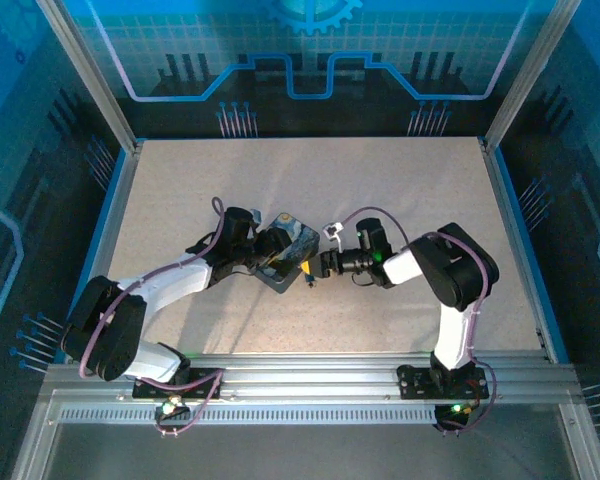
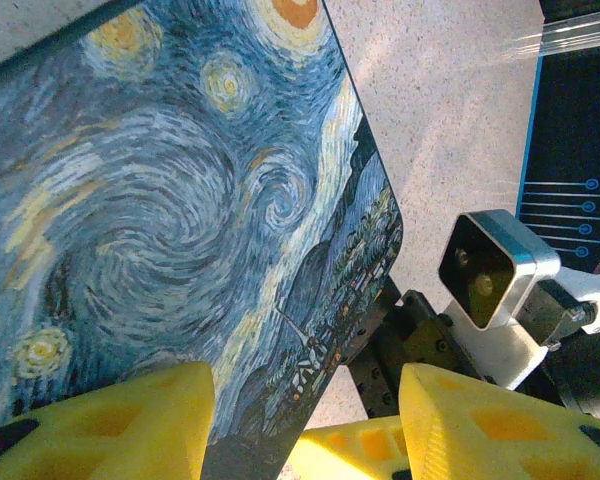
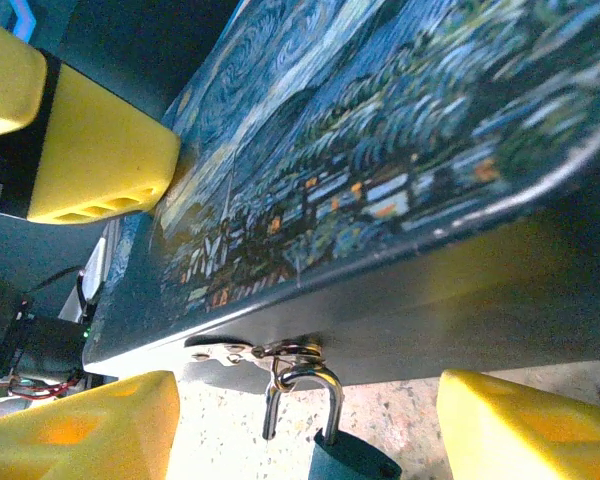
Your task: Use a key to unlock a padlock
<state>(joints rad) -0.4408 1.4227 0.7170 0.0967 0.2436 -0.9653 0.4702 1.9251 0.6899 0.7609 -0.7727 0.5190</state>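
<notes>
The dark blue and yellow swirl-printed case (image 1: 290, 240) (image 2: 180, 200) (image 3: 380, 120) is held tilted above the table by my left gripper (image 1: 263, 258) (image 2: 305, 430), shut on its edge. One yellow left finger (image 3: 90, 160) presses on the printed face. The padlock (image 3: 345, 455) hangs by its silver shackle from the ring on the case's dark side. One shackle leg seems to end free beside the teal body. My right gripper (image 1: 310, 270) (image 3: 310, 440) is open, a yellow fingertip on either side of the padlock, touching nothing. The key is out of view.
The speckled table (image 1: 380, 180) has free room behind and to both sides. Blue panel walls (image 1: 540, 90) enclose it, and a metal rail (image 1: 310, 375) runs along the near edge. The right wrist's camera housing (image 2: 490, 265) sits close to the case.
</notes>
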